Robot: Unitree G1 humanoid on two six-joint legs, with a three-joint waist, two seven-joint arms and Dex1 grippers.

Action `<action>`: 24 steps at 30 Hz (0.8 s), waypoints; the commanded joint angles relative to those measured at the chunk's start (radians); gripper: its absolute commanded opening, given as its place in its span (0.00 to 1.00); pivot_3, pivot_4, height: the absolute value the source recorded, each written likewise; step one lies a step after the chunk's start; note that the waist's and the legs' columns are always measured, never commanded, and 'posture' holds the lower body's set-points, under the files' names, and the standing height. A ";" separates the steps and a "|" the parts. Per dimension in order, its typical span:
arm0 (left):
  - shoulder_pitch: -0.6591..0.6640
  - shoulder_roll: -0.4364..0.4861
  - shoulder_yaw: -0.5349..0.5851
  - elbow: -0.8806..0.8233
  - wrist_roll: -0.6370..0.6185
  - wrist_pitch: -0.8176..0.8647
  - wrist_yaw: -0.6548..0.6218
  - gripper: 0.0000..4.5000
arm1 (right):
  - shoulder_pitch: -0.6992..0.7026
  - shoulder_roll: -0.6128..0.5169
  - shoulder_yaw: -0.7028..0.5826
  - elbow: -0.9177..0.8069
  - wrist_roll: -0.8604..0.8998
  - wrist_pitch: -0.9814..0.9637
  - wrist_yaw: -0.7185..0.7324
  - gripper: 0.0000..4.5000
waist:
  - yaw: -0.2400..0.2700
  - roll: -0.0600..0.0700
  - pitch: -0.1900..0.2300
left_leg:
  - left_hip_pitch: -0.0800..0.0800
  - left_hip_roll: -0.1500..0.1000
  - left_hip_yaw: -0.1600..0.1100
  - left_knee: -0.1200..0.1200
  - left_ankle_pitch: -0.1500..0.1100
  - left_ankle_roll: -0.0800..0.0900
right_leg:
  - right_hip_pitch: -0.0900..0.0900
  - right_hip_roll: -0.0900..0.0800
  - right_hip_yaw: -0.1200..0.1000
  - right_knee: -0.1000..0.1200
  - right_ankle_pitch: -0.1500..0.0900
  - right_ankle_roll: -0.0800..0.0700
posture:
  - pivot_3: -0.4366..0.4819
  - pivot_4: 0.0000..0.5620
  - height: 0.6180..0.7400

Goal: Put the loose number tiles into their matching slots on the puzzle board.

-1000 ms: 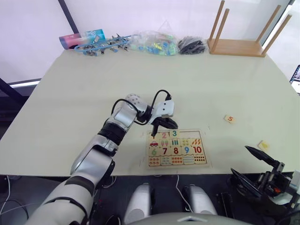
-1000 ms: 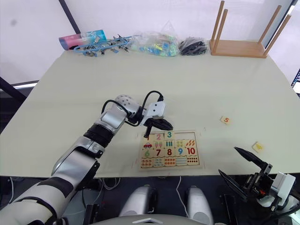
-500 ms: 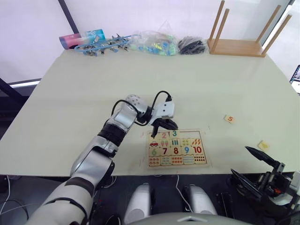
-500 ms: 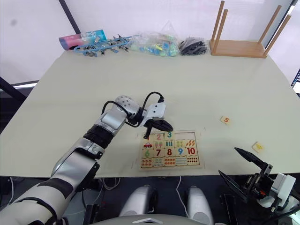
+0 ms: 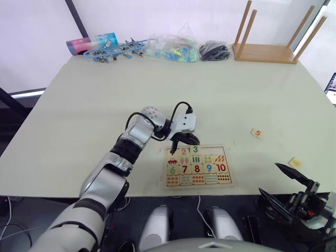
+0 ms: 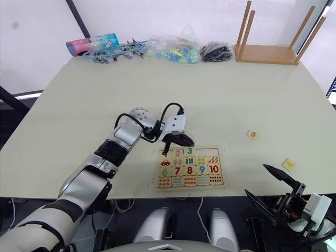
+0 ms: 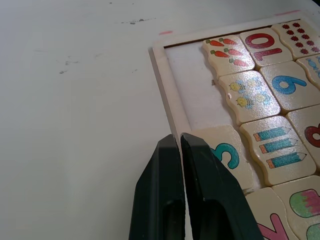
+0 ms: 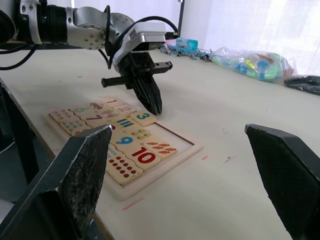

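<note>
Left wrist view: left hand (image 7: 179, 141) (fingers together) beside tilted green 3 tile (image 7: 227, 155).

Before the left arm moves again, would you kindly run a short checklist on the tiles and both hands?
1. Left hand shut and empty: ok.
2. Green 3 tile seated flat in its slot: not ok, it looks tilted against the board's far frame.
3. Slots for 4 and 5 free: ok.
4. Orange 5 tile and yellow tile on the table, right of the puzzle board: ok.
5. Right hand open, off the table: ok.
</note>
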 commanded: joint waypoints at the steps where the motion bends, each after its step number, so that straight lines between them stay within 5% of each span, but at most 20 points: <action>1: -0.002 -0.003 0.013 -0.009 -0.004 -0.013 -0.004 0.04 | 0.011 -0.009 -0.004 -0.037 0.004 0.000 -0.008 1.00 | 0.000 0.000 0.000 | 0.000 0.000 0.000 0.000 0.000 0.000 | 0.000 0.000 0.000 0.000 0.000 0.000 | 0.48 0.27 1.00; 24: 0.025 0.010 0.008 -0.045 -0.003 -0.008 -0.030 0.04 | 0.009 -0.004 -0.008 -0.019 0.007 -0.007 0.011 1.00 | 0.000 0.000 0.000 | 0.000 0.000 0.000 0.000 0.000 0.000 | 0.000 0.000 0.000 0.000 0.000 0.000 | 0.48 0.27 1.00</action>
